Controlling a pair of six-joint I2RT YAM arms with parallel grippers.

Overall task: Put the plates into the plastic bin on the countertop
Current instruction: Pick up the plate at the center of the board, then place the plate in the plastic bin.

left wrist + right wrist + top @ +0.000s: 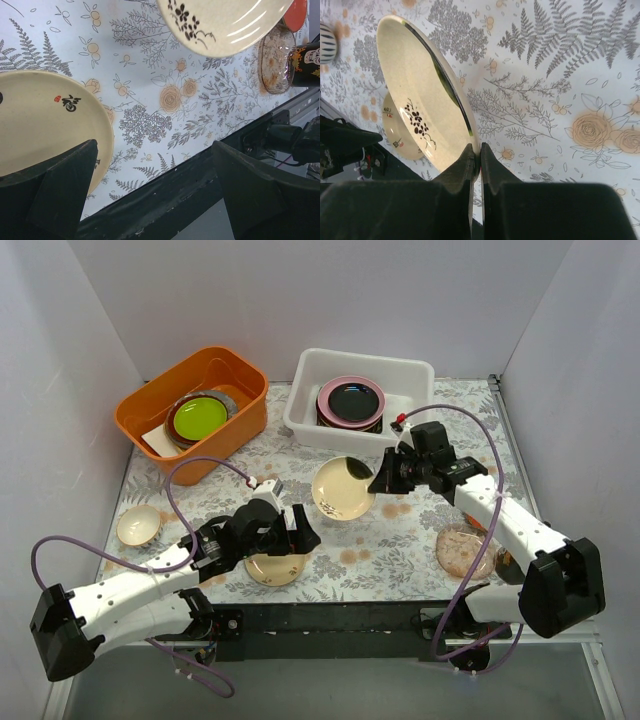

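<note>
My right gripper (384,480) (475,150) is shut on the rim of a cream plate with a black flower mark (343,488) (420,95) and holds it tilted above the countertop (400,540). The white plastic bin (412,375) at the back holds a pink plate (324,400) with a glossy black plate (353,400) on it. My left gripper (297,532) (155,170) is open and empty, its left finger beside a second cream plate (275,568) (45,125). A speckled pinkish plate (465,550) (275,60) lies front right. An orange-red plate (296,12) shows beyond it.
An orange tub (150,415) at the back left holds a lime-green plate (198,417) on darker dishes. A small cream bowl (138,525) sits at the left. A black printed mug (306,65) stands by the speckled plate. The table's dark front edge (330,615) is close.
</note>
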